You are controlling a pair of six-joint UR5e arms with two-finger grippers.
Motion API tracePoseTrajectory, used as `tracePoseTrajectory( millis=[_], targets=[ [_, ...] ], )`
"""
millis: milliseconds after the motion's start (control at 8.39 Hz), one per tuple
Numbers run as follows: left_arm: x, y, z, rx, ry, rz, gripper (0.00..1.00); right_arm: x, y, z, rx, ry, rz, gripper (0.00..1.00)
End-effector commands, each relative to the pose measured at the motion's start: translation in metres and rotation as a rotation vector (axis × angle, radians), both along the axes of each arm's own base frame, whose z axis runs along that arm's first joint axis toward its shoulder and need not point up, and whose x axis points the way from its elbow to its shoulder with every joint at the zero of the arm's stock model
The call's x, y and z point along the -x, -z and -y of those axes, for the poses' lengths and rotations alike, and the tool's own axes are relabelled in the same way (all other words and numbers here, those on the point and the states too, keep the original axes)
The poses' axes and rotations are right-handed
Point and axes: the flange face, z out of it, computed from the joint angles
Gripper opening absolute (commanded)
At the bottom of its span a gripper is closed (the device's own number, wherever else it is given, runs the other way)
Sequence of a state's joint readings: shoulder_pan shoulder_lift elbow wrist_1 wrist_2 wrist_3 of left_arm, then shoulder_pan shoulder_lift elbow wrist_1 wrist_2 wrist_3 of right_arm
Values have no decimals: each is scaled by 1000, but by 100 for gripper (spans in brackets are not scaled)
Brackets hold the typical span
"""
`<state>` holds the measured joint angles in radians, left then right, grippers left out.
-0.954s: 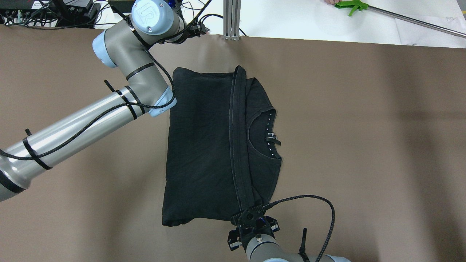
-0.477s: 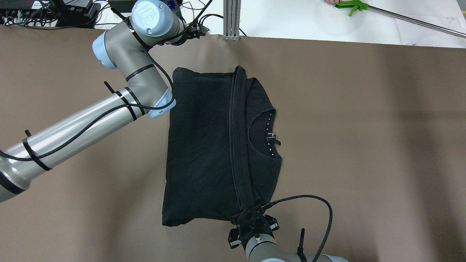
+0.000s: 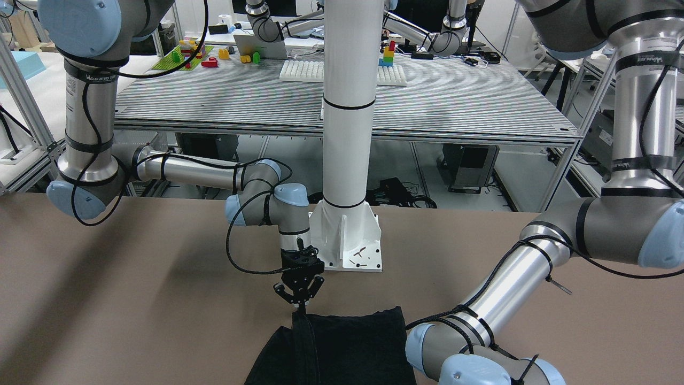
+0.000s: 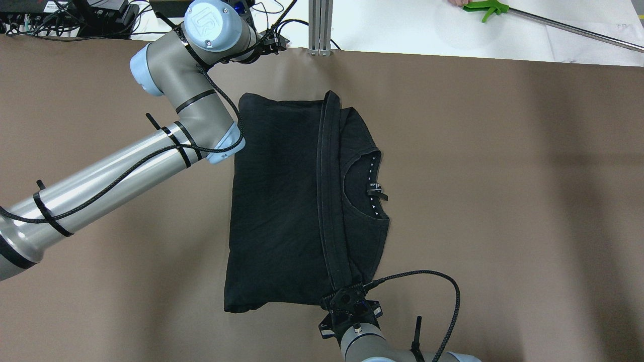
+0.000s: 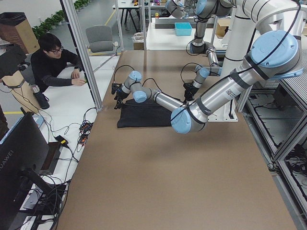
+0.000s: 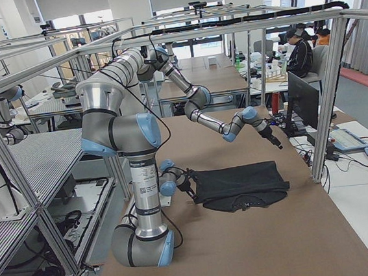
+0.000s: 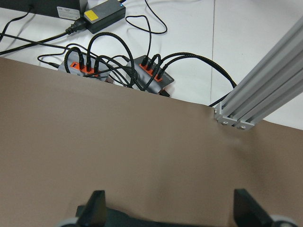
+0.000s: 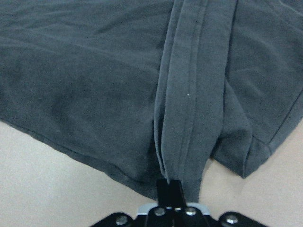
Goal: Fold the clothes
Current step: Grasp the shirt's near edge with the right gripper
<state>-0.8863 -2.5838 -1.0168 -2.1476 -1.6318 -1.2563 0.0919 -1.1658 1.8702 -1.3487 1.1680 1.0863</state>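
Note:
The clothes (image 4: 276, 201) are one black garment lying folded on the brown table, collar to the right and a stitched hem band (image 4: 327, 191) running down its middle. My right gripper (image 4: 346, 294) is at the garment's near edge and is shut on the end of that hem band. The right wrist view shows the band (image 8: 189, 94) running straight into the closed right gripper (image 8: 170, 184). The front-facing view has the right gripper (image 3: 300, 306) pinching the cloth (image 3: 347, 347) at table level. My left gripper (image 4: 279, 42) hovers open at the table's far edge, apart from the garment. The left gripper (image 7: 170, 208) holds nothing.
A white pillar base plate (image 3: 350, 246) stands just behind my right gripper. An aluminium post (image 4: 320, 27) and cable hubs (image 7: 118, 71) sit at the far edge. A green tool (image 4: 485, 7) lies on the white surface beyond. A person (image 5: 53, 67) sits past that end.
The left arm has stayed still near the far edge. The right gripper has just closed on the hem band, and the garment lies as before.

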Motion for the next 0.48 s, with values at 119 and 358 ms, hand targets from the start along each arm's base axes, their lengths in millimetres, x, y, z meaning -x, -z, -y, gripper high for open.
tracePoseTrajectory(
  millis=[119,358],
  targets=[
    [-1,5,-1,-4,-3,-4,95,-21,17,6,-9,-6,41,0],
    [-1,5,-1,-4,-3,-4,95,-46,9,28,13,-20,40,0]
  ],
)
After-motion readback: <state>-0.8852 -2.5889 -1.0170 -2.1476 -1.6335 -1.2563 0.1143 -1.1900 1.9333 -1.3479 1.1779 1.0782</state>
